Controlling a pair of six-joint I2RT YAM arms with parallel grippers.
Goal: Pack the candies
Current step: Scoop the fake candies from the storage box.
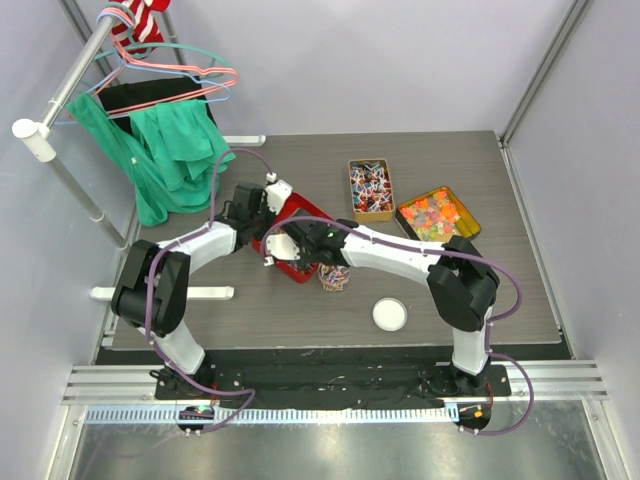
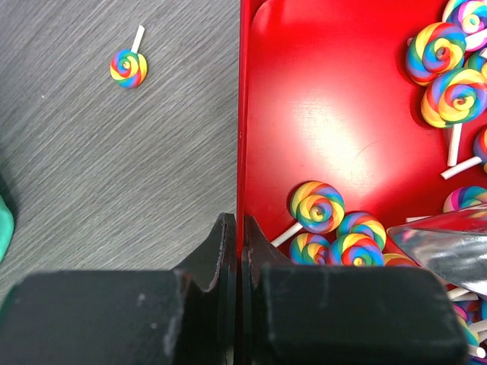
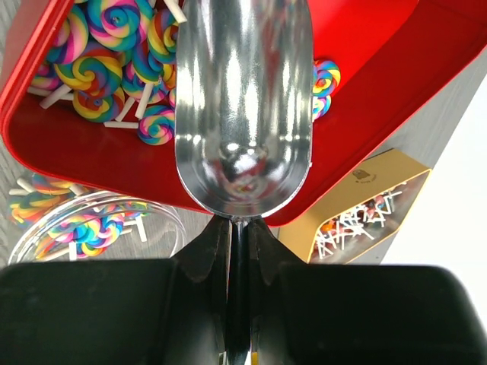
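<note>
Closest in, the right jaws are pinched tight on the thin handle of a steel scoop [image 3: 243,106], whose bowl hangs over the red tray [image 3: 365,61]. The left jaws are clamped almost together on that tray's rim. The candies [image 3: 103,72], rainbow swirls on white sticks, lie heaped in the tray, more sit in a clear jar [image 3: 171,220] just beside it, and a stray candy [image 2: 128,68] lies on the tabletop [image 2: 114,190].

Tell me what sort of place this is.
Probably a robot test cell, not a shop. Two white-and-black robot arms are mounted at a dark wood-grain table, plain grey wall panels box it in, and unrelated props share it: a red plastic tray of rainbow swirl lollipops, a white clothes rail.
</note>
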